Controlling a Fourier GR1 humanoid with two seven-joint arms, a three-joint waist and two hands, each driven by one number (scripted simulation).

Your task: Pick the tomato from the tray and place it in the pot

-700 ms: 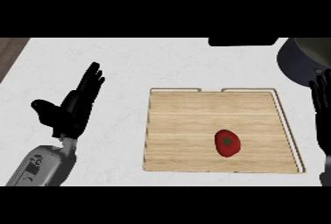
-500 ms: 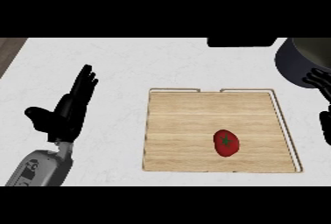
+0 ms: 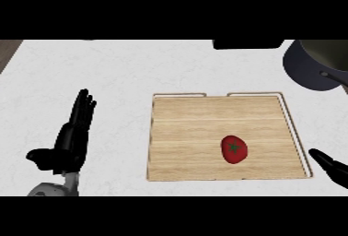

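Centrally, tomato (image 3: 234,149) on tray (image 3: 183,133), pot (image 3: 314,64) upper right, left hand (image 3: 70,143) open

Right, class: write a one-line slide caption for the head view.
A tomato lies on the wooden tray, pot at upper right, left hand open beside the tray.

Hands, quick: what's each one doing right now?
Left hand: open, holding nothing.
Right hand: only a bit shows at the edge; cannot be told.

Black left hand (image 3: 68,147) on grey forearm (image 3: 53,189); right hand (image 3: 331,167) black too.
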